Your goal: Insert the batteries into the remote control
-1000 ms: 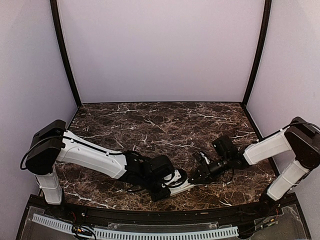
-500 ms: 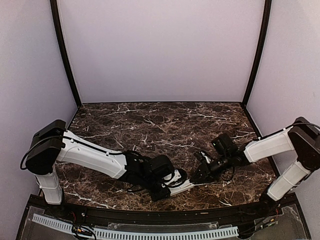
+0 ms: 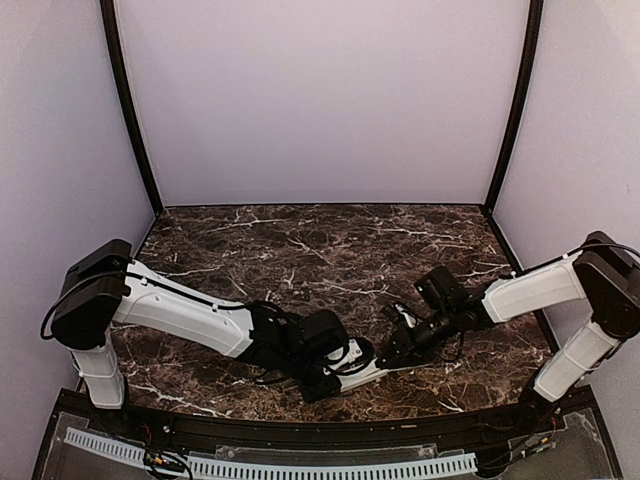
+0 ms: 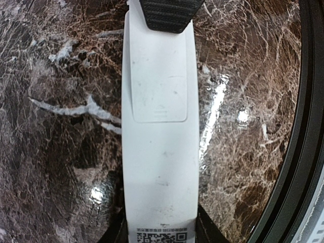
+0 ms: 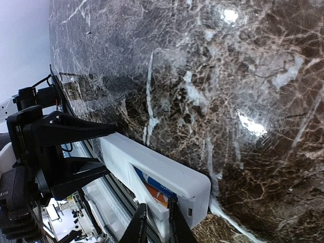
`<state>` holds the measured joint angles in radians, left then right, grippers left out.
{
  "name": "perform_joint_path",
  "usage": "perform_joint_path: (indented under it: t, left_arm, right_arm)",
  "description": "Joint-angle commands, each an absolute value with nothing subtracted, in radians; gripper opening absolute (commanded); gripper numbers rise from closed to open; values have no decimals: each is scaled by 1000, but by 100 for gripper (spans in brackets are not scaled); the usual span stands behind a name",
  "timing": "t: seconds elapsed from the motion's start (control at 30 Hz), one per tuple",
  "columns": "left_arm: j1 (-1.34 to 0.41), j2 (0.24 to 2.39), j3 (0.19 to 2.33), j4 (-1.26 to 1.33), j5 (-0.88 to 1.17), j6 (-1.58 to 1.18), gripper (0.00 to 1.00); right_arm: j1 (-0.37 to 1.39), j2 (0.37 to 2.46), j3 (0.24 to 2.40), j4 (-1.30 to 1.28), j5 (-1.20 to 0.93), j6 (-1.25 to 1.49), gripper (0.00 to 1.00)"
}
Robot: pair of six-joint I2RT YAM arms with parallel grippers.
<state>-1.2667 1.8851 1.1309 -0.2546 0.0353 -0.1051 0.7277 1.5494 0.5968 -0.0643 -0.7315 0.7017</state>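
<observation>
The white remote control (image 4: 159, 152) lies back-up near the table's front edge, and my left gripper (image 4: 159, 233) is shut on its long sides at the end with the QR sticker. In the top view the remote control (image 3: 365, 372) spans the gap between the left gripper (image 3: 345, 368) and the right gripper (image 3: 390, 355). The right wrist view shows its battery cover (image 5: 167, 174) ajar. The blue battery (image 5: 152, 183) and the orange battery (image 5: 158, 195) lie in the recess under it. My right gripper (image 5: 158, 215) has its fingers nearly together, with the cover's edge between them. One right finger pad (image 4: 167, 12) rests on the remote's far end.
The dark marble table (image 3: 330, 250) stretches back to lilac walls. A black rail (image 4: 298, 152) runs along the front edge just beside the remote, with a white slotted strip (image 3: 300, 465) below it.
My right gripper's fingers have narrowed. The left arm and the remote have not moved.
</observation>
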Motion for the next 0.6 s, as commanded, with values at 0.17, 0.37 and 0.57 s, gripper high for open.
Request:
perform_joint_path:
  t: [0.17,0.37,0.57]
  left_arm:
    - [-1269,1908,1123,-311,85,-89,21]
    - [-1269,1908,1123,-312,87,-89,22]
    - [-1267,1908,1124,-311,90,-87,22]
  right_arm:
    - [752,1535,631,-163,-659,668,24]
    - [753,1527,657,-232,-629,677,35]
    - [763,1520,699,-311,-590,650,40]
